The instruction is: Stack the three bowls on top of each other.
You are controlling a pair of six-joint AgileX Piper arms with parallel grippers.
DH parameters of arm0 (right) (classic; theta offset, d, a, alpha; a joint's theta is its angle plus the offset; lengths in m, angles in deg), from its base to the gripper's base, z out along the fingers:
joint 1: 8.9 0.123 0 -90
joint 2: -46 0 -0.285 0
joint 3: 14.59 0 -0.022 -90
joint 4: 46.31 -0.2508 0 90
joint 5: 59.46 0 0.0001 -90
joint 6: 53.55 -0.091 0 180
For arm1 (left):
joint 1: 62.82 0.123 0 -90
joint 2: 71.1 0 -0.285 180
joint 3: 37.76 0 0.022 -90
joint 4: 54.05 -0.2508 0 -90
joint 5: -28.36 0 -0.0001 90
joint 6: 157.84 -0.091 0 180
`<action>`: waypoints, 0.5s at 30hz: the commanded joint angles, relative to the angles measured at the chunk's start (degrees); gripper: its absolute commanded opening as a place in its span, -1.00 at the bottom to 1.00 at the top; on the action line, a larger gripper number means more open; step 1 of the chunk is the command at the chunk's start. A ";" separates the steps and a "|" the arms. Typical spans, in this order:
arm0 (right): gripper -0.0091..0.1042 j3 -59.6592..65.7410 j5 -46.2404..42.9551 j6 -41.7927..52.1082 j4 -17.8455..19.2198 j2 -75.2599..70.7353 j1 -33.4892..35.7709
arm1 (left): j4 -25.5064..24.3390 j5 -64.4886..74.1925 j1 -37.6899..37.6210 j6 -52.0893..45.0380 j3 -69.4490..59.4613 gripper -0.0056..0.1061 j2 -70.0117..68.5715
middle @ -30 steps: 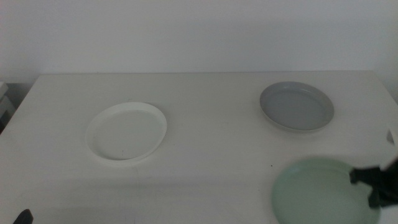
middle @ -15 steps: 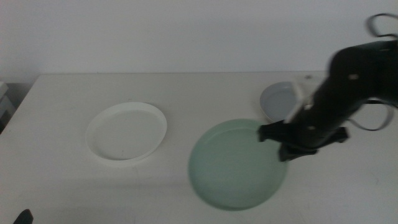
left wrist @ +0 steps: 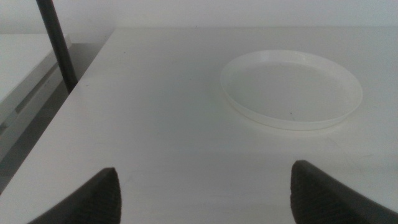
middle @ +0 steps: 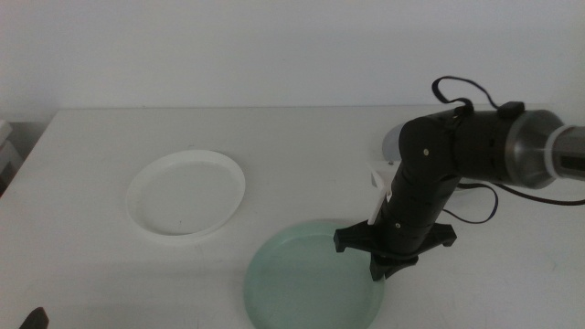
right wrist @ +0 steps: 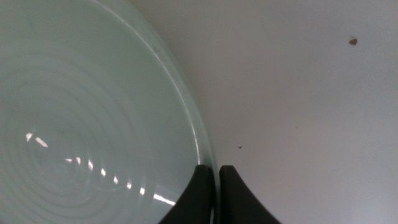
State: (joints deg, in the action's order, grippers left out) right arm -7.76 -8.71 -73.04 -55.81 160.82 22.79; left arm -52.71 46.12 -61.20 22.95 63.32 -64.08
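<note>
The white desk carries all three bowls, none yet stacked. The right arm reaches in from the right, its dark forearm crossing in front of the grey bowl, which shows only as a sliver at the far right. The pale mint green bowl sits at the near centre, held by its right rim; whether it rests on the desk or hangs just above it cannot be told. The white bowl lies alone to the left, well apart from the green one. The right end effector is pinched narrow on the green bowl's thin rim, one jaw inside and one outside. The left end effector waits at the near left edge, spread wide and empty.

The grip is at one edge only, so the bowl could tilt or slip out if swung fast.
</note>
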 commanded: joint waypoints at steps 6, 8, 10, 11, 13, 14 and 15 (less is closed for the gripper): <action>-0.84 -1.65 2.32 0.54 -0.14 0.84 0.10 | 0.00 -4.16 0.10 0.65 0.18 0.98 -0.79; -0.84 -1.65 2.99 0.59 -0.02 1.65 0.10 | 0.00 -4.16 0.10 0.65 0.18 0.98 -0.79; -0.84 -1.65 3.65 0.77 0.28 1.91 0.10 | 0.00 -4.16 0.10 0.65 0.18 0.98 -0.79; -0.83 -1.65 3.85 0.78 0.69 2.02 0.10 | 0.00 -4.16 0.10 0.65 0.18 0.98 -0.79; -0.78 -1.65 3.98 0.78 1.45 2.07 0.04 | 0.00 -4.16 0.10 0.65 0.18 0.98 -0.79; -0.74 -1.65 4.14 0.78 1.61 2.07 0.04 | 0.00 -4.16 0.10 0.65 0.18 0.98 -0.79; -0.70 -1.65 4.29 0.78 1.66 2.07 0.04 | 0.00 -4.16 0.10 0.65 0.18 0.98 -0.79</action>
State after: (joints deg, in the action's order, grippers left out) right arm -8.41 -6.60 -72.97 -55.77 165.04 22.79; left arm -52.71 46.12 -61.20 22.95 63.32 -64.08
